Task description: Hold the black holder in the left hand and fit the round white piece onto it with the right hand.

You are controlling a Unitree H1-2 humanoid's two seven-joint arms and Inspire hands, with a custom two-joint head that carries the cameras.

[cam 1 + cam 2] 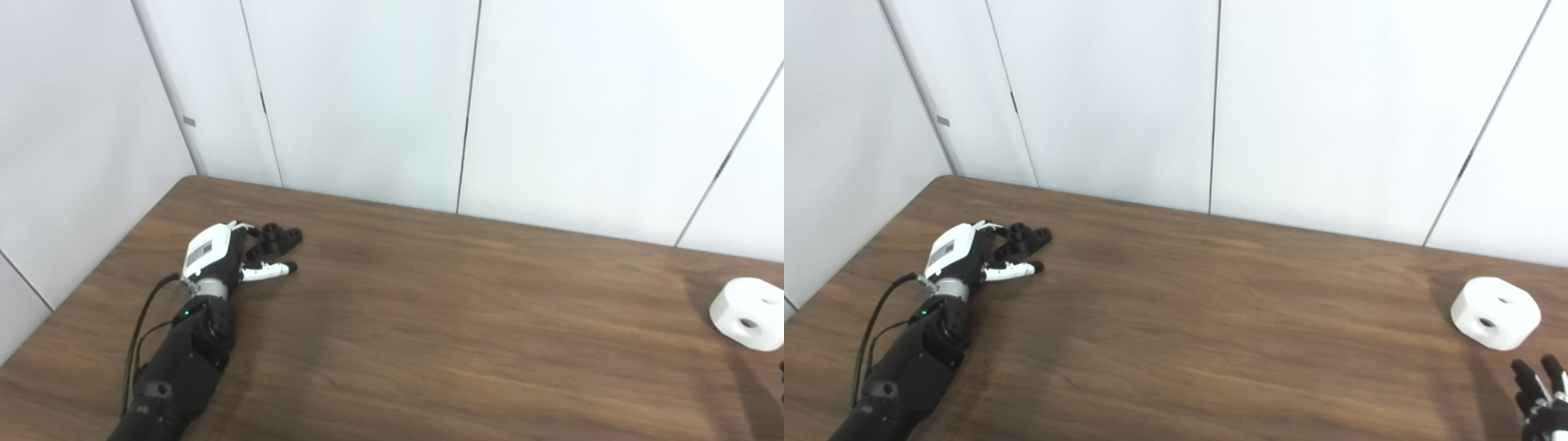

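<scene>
The black holder (277,239) lies on the wooden table (429,318) near its far left corner. My left hand (223,254) rests on the table right beside it, fingers reaching to the holder's left end and the thumb (269,269) stretched out straight in front of it, apart from it; the hand is open. The round white piece (1496,312), with two holes showing, sits on the table at the far right. My right hand (1540,395) comes in at the bottom right corner, just in front of the white piece, fingers spread and holding nothing.
White wall panels (367,92) stand close behind the table's far edge and along its left side. A black cable (138,331) runs along my left forearm. The table's left edge passes near that arm.
</scene>
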